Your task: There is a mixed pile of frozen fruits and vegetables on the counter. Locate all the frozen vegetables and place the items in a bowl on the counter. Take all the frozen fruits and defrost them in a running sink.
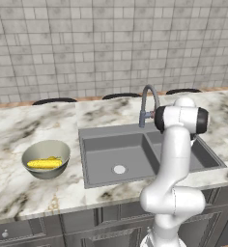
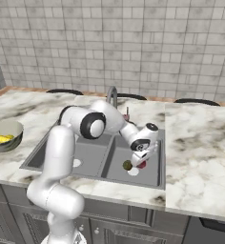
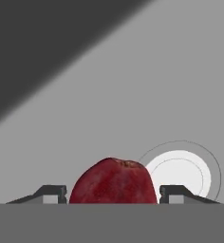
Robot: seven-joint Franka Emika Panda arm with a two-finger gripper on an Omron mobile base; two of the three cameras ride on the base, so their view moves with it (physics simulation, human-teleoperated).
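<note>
Jaws parted, tips clear of dark red apple (image 3: 114,181) at either flank; grip released. Apple on right sink basin (image 2: 148,178) floor, round drain (image 3: 180,174) at 2 o'clock. Olive-brown fruit (image 2: 127,165) alongside. Corn cob (image 1: 45,164) in bowl (image 1: 35,153) on tabletop (image 1: 19,130).

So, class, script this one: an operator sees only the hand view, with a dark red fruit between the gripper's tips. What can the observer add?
Observer: The gripper is down in the right basin of the sink.
Operator: Anything else in there?
Observer: A dark olive-brown lump lies close beside the red fruit.
Operator: And the corn?
Observer: The corn cob lies in the bowl on the counter, left of the sink.
</note>
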